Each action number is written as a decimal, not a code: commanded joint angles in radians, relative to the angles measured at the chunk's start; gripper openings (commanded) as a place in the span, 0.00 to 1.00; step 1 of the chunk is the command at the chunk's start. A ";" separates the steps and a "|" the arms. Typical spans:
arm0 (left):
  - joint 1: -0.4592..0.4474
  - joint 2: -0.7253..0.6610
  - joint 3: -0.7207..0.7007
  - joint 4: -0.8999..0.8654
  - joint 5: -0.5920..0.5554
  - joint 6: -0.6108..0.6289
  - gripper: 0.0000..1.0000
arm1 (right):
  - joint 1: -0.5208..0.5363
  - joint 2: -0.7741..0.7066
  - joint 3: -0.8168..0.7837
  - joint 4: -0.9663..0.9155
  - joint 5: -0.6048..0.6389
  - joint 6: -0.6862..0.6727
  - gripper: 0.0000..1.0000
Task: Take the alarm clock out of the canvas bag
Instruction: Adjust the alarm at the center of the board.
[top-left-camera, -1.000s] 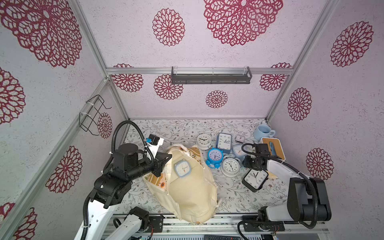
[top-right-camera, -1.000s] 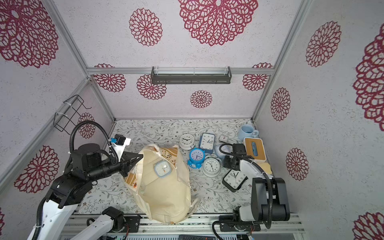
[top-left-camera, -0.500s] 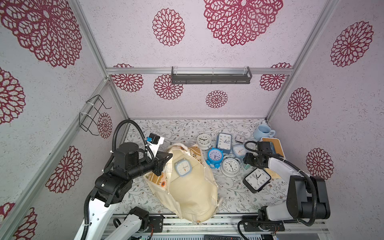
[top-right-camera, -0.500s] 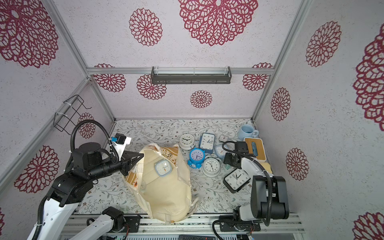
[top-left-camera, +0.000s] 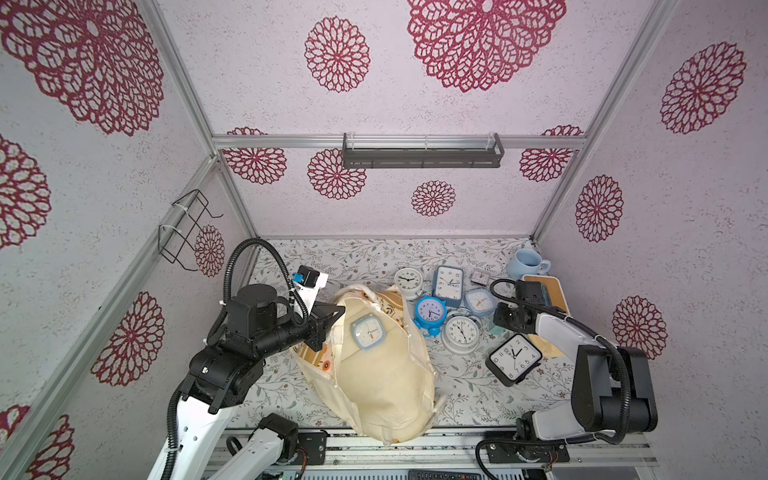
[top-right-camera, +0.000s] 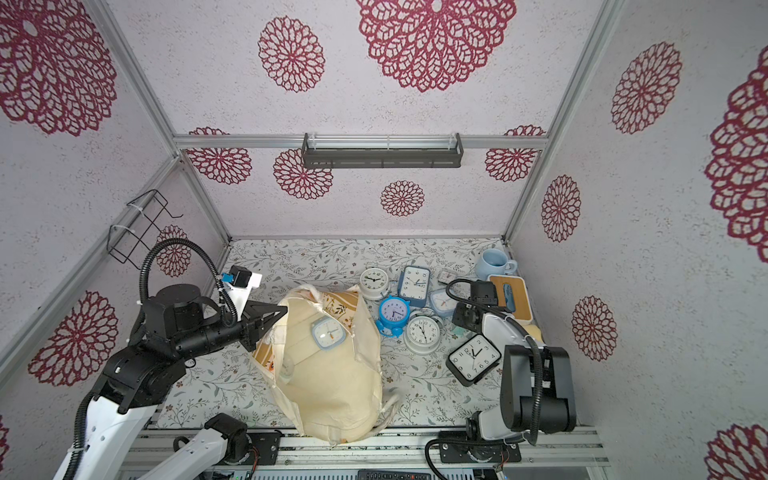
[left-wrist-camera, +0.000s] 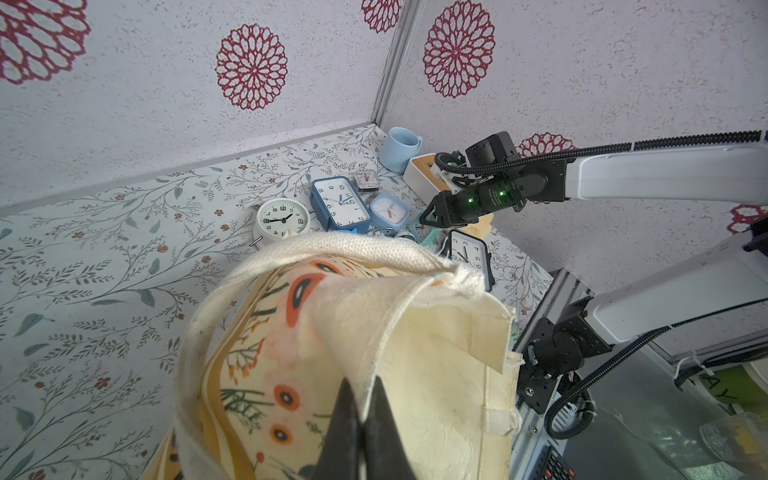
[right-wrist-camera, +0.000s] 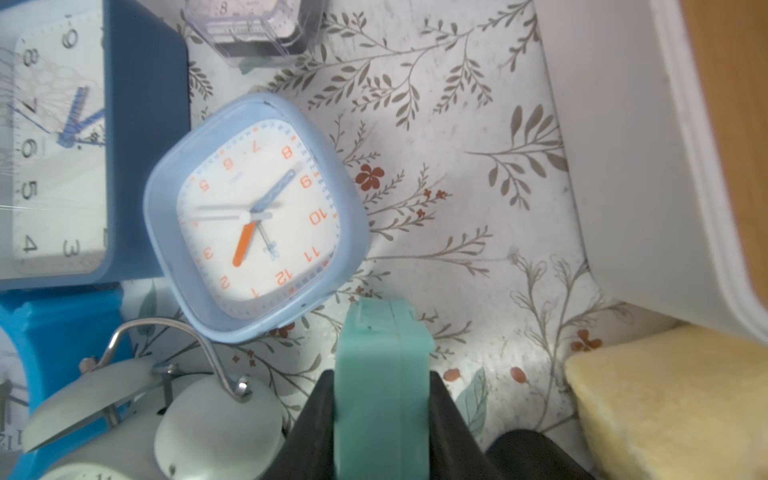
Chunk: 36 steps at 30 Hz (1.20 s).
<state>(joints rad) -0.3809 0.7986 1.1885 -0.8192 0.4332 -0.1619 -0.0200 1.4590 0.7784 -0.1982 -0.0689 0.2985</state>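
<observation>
Left tool (left-wrist-camera: 362, 388) pinching canvas bag (left-wrist-camera: 436, 353), right tool (right-wrist-camera: 380, 376) gripping teal block (right-wrist-camera: 380, 332)

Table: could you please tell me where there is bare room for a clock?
Free: far-left stretch between back wall and canvas bag; near strip between bag and black square clock. Crowded: the clocks beside the mug.

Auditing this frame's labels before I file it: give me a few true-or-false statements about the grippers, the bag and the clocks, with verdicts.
1. The left gripper pinches the rim of the canvas bag. True.
2. The right gripper is empty. False: a teal object sits between its fingers.
3. A light-blue square clock lies on the bag's cream fabric. True.
4. The blue mug lies tipped over against the bag. False: it stands upright in the far corner, apart from the bag.
</observation>
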 joint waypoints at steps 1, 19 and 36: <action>0.004 -0.013 0.043 0.134 0.021 0.001 0.00 | -0.013 -0.037 -0.037 0.100 -0.152 -0.030 0.30; 0.005 -0.003 0.034 0.167 0.037 -0.014 0.00 | -0.043 0.004 -0.027 0.006 -0.046 0.052 0.79; 0.004 -0.096 0.010 -0.059 -0.095 -0.067 0.00 | 0.409 -0.533 0.128 -0.124 -0.454 -0.128 0.81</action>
<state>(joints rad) -0.3809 0.7425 1.1885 -0.8818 0.3981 -0.2001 0.2787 1.0195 0.8883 -0.2420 -0.3897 0.2371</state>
